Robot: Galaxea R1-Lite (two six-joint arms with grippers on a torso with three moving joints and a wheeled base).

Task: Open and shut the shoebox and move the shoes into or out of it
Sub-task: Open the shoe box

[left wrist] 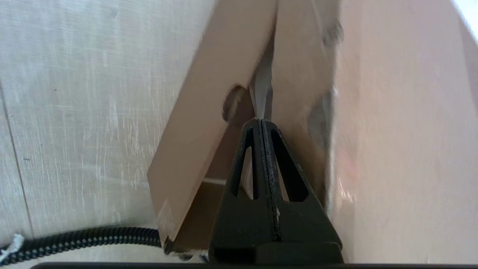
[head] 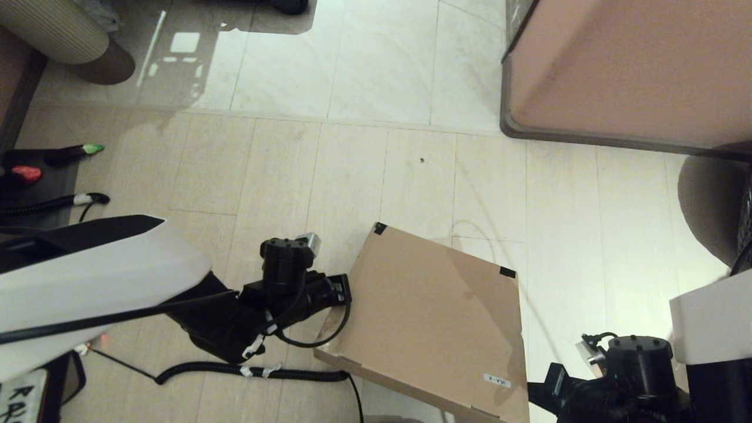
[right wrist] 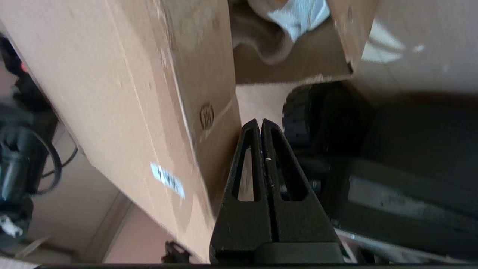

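Right tool (right wrist: 261, 123) pinched shut on lid edge of plain brown cardboard shoebox (head: 435, 311), lid tilted, long axis running away rightward, small white label (head: 497, 380) unreadable, left tool (left wrist: 261, 121) shut at lid edge.

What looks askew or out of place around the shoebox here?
The shoebox sits skewed to the floor tiles, its lid raised at a slant, not flat. The left end effector and right end effector, both shut, are at its side edges. Nothing looks spilled or damaged.
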